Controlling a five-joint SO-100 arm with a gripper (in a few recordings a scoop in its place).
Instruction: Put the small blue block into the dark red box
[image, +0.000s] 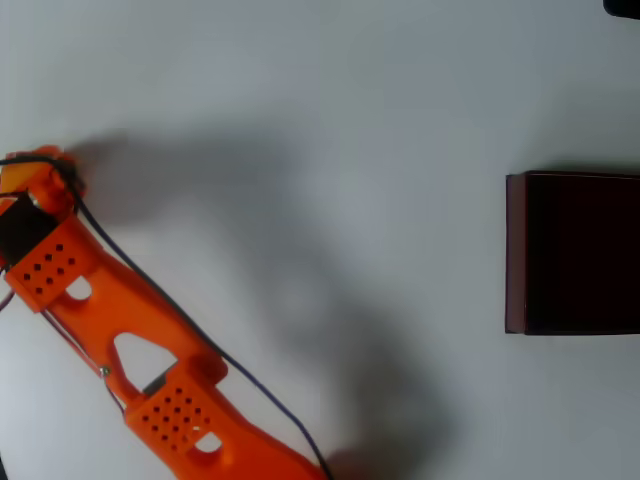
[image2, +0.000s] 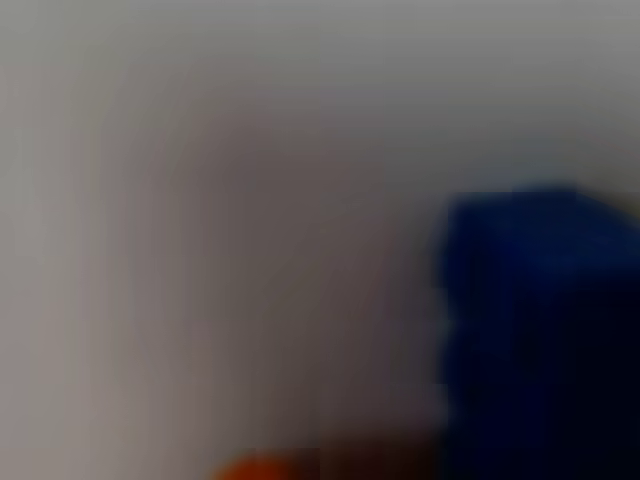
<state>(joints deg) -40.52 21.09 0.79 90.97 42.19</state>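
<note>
Close to the blurred small blue oblong block (image2: 540, 330); grip state impossible to tell. Probably best: centre, pinch firmly, lift clear, carry to the distant dark red square box (image: 575, 252).

We see a bright orange plastic robot arm (image: 150, 340), its flat links pierced with grids of small round holes, a thin dark cable (image: 250, 380) running alongside, one silver screw (image: 104, 371).

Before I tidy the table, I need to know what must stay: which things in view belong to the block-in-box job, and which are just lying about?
Belongs to the job:
- small blue block, blurred, close to the wrist camera
- dark red box, at the right edge
- orange arm

Just lying about:
- dark item, top right corner, unidentifiable
</note>
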